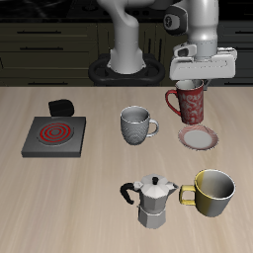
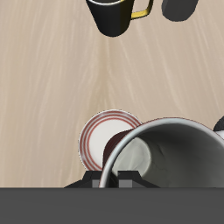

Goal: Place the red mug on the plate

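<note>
Nearest the table's front edge stand a moka pot and a yellow mug, both well clear of the work. Farther back, the gripper holds the red mug by its rim, lifted and tilted above the plate. It looks rigid, glazed, probably slippery and breakable, so the rim grip seems apt; set it down gently.

One end effector fingertip inside red mug, the other outside; plate partly covered.
</note>
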### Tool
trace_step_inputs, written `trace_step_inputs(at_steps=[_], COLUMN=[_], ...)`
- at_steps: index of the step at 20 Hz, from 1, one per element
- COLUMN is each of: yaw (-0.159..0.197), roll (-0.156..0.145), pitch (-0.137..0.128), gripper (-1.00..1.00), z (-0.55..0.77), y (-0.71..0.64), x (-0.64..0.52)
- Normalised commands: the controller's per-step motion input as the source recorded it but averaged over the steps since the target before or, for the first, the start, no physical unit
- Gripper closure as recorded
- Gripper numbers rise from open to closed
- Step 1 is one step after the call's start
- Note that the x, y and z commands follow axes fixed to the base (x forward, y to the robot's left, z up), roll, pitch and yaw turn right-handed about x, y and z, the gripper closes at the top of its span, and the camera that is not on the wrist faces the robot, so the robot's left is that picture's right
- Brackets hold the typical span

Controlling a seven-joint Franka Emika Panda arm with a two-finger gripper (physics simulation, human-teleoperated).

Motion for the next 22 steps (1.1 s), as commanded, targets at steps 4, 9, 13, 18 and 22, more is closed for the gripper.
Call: trace_step_inputs(at_steps=[4,9,13,18,22], yaw=[0.027,0.016,0.006,0.011,-0.004], roll=[0.007,0.029,0.015,0.045,0.033], pitch=[0.019,0.060,0.064,0.063,0.040], gripper=[1.00,1.00,1.00,1.00,1.00], z=[-0.24,-0.35,-0.39,-0.40,-0.27], y=[-0.01,0.10,0.08,0.17,0.05], x=[0.12,0.18,0.14,0.05,0.02])
